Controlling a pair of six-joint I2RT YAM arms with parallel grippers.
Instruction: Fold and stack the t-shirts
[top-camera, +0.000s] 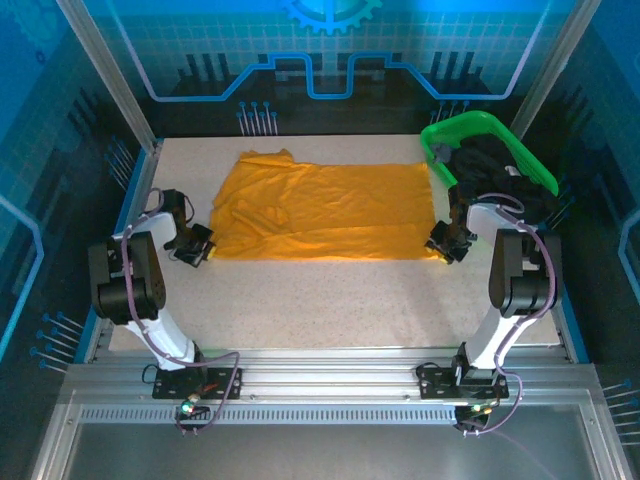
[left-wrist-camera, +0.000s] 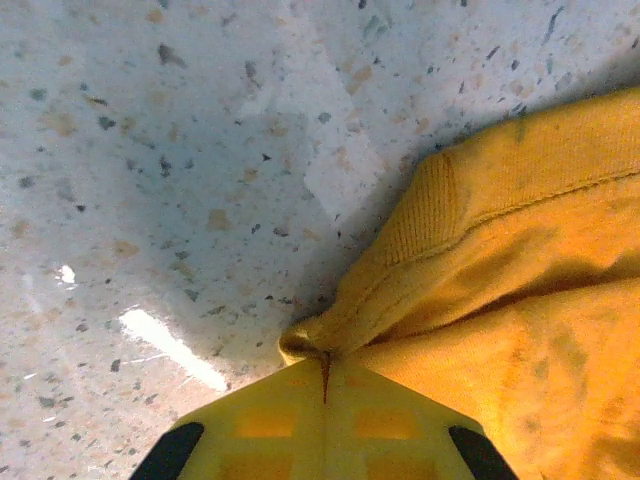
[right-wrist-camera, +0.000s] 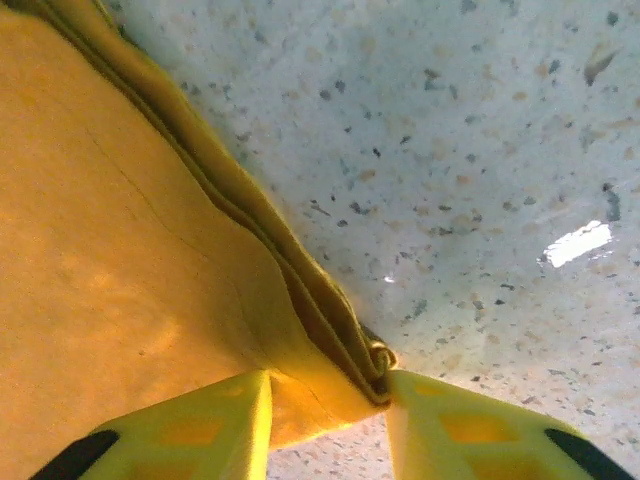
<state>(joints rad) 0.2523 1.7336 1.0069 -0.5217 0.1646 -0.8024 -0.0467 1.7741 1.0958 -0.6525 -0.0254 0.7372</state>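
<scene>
One bright orange-yellow t-shirt (top-camera: 320, 210) lies spread across the middle of the table, somewhat wrinkled at its left end. My left gripper (top-camera: 197, 243) is at the shirt's near left corner. In the left wrist view this gripper (left-wrist-camera: 325, 365) is shut, with a bunched bit of the t-shirt (left-wrist-camera: 500, 280) pinched at the fingertips. My right gripper (top-camera: 447, 243) is at the near right corner. In the right wrist view its jaws (right-wrist-camera: 328, 395) stand apart, and the layered hem corner of the t-shirt (right-wrist-camera: 120, 250) lies between them, touching the right finger (right-wrist-camera: 440, 420).
A green plastic basket (top-camera: 490, 133) stands at the back right, just behind the right arm, with dark clothes (top-camera: 490, 170) in it. Bare speckled tabletop (top-camera: 330, 300) runs between the shirt and the arm bases. Frame posts and walls close in both sides.
</scene>
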